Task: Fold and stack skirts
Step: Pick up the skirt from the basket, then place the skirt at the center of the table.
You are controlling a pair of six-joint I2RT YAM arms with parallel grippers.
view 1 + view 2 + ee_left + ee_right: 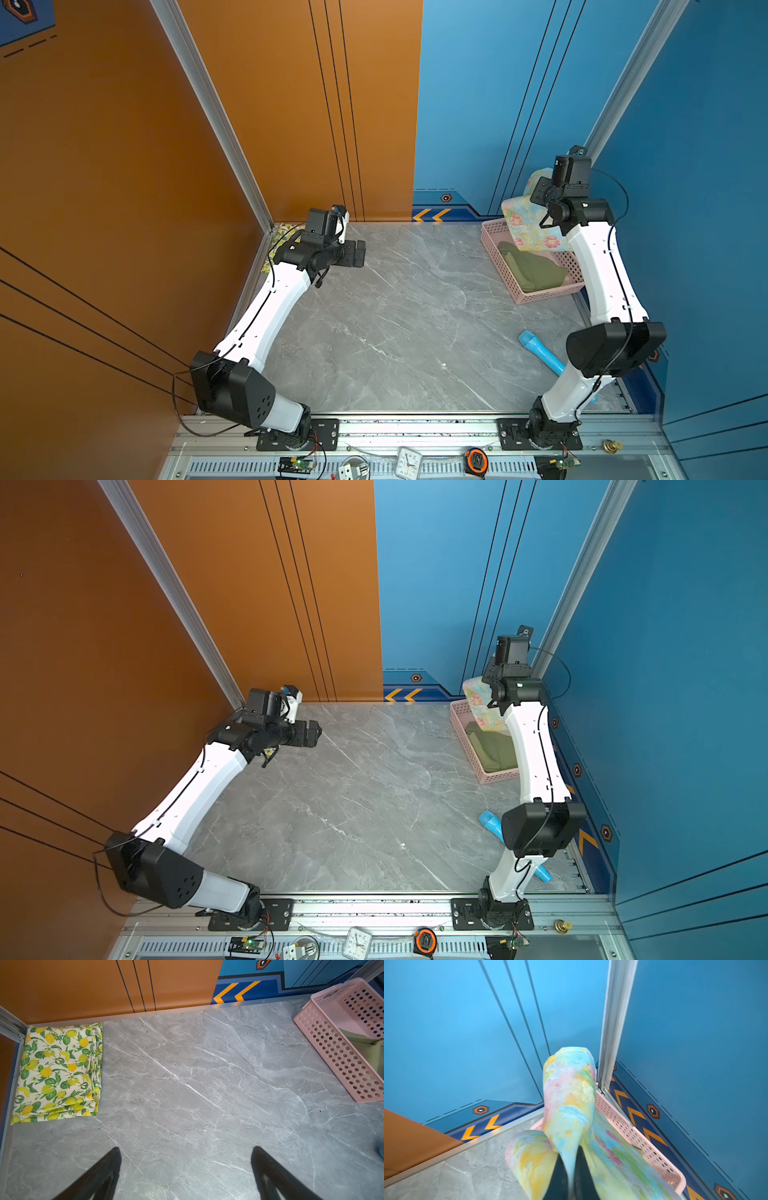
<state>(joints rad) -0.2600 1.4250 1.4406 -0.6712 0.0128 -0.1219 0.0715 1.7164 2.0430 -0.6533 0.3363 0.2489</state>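
Clamping the floral skirt (569, 1095) above the pink basket (540, 296): right end effector (571, 1164); left end effector (187, 1149) hangs apart over worktop (395, 332), lemon skirt (58, 1072) folded nearby.

The lemon skirt (58, 1072) lies folded (flat) in a tabletop (207, 1084) corner. The flower skirt (524, 226) hangs high. The green skirt (532, 271) lies in the basket (548, 293).

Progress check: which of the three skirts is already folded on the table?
The lemon-print skirt, folded in the far left table corner. The pastel floral skirt hangs from the right gripper; the olive green skirt lies in the pink basket.
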